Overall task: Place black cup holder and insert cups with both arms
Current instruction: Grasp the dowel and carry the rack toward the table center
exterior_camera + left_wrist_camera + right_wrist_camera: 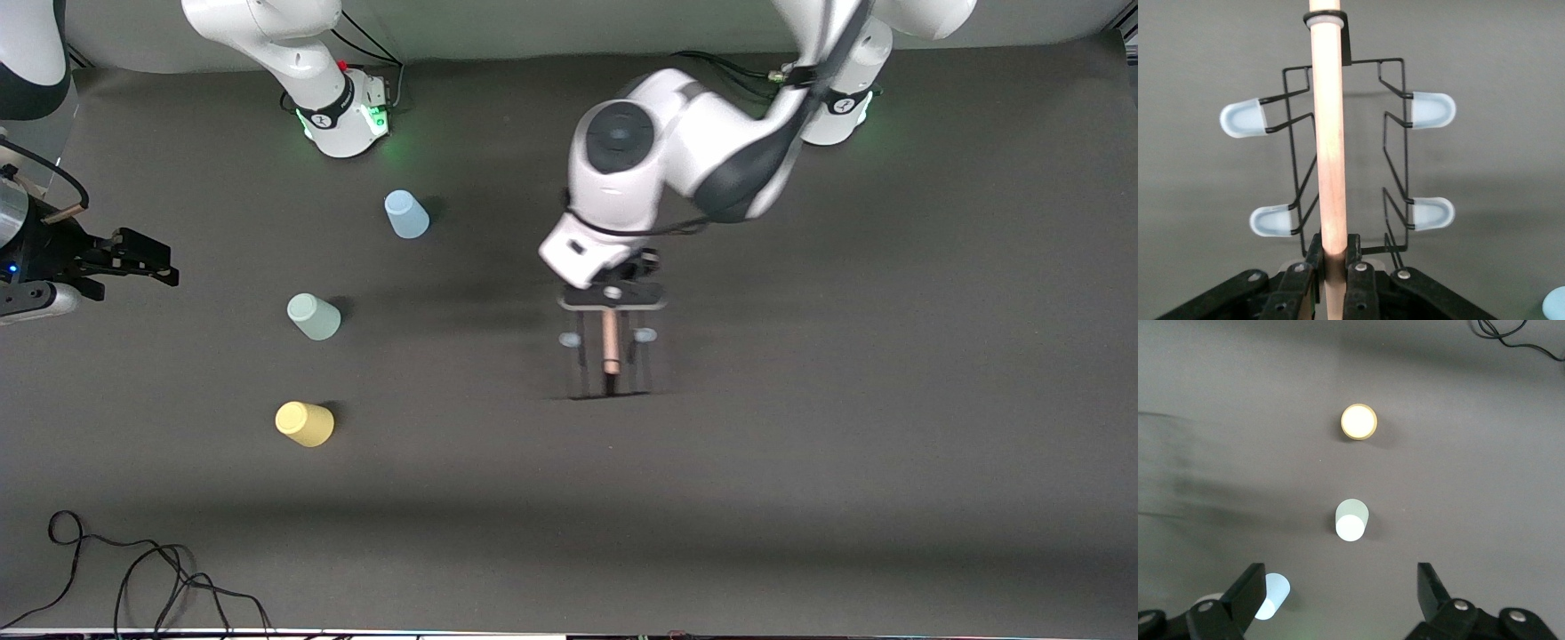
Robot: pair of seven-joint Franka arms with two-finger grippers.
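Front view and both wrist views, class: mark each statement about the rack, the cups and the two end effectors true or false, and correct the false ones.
1. The left end effector is shut on the wooden handle of the black cup holder. True.
2. A cup already sits on one of the pegs. False: the pegs in view are bare, and all three cups stand on the table.
3. The right end effector is open and holds nothing. True.
4. The light blue cup is nearest the front camera. False: the yellow cup is nearest; the blue one is farthest.
5. The pale green cup stands between the other two. True.
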